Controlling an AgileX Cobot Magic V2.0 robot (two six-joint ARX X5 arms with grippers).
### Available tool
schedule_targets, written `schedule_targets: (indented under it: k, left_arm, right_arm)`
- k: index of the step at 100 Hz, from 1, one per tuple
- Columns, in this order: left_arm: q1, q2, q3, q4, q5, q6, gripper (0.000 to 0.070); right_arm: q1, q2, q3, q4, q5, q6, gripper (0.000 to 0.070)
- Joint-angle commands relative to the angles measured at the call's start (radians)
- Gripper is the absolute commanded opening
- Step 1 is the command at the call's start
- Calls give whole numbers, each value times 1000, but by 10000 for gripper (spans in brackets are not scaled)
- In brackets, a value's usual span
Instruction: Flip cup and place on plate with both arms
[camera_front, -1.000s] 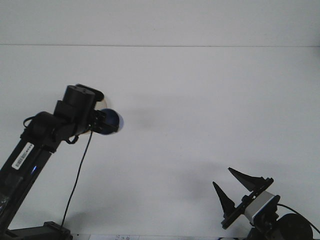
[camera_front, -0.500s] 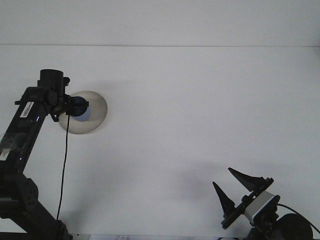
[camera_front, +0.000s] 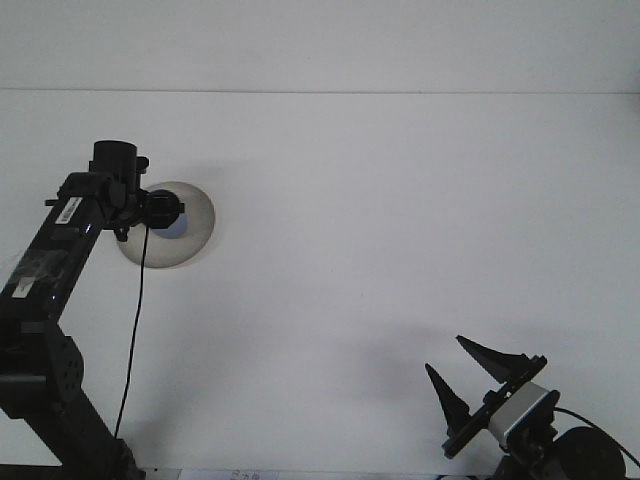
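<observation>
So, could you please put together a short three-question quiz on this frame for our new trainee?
1. True or false: the right gripper is resting near the bottom right of the table, fingers spread apart.
2. Multiple choice: the left gripper is positioned over
A) the far right corner
B) the plate
C) the right gripper
3. Fill in: the small object at the left gripper's tip, above the plate, looks dark and ____ in colour.

Key:
1. True. It sits low on the right with its two dark fingers apart, holding nothing.
2. B. It reaches over the grey round plate on the left side.
3. Blue. This is the cup, mostly hidden by the gripper.
</observation>
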Motion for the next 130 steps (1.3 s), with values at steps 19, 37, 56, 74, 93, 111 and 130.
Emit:
schedule_targets:
  k: [19,37,56,74,93,111,130]
  left_arm:
    - [1,-15,163,-86,8,-66,474]
    - [-2,-158,208,-98,8,-102,474]
    - [-22,-404,205,-126,8,-116,474]
    - [-80,-663,74,-123,8,-142,474]
    - [-195,-984,-282,-39,31,-199,474]
    - [-297,-1271,-654,71,53,-306,474]
    - [-335,-1442,-867,114,65,-328,266]
  right_arm:
    - [10,4,2,5,-2,-4,426]
    - [10,4,2,6,-2,-4,426]
    - [10,4,2,6,-2,-4,426]
    - [10,4,2,6,-2,-4,426]
    - [10,4,2,10,-2,-4,426]
    - [10,4,2,13,-2,-4,426]
    - [10,4,2,3,-2,-5,142]
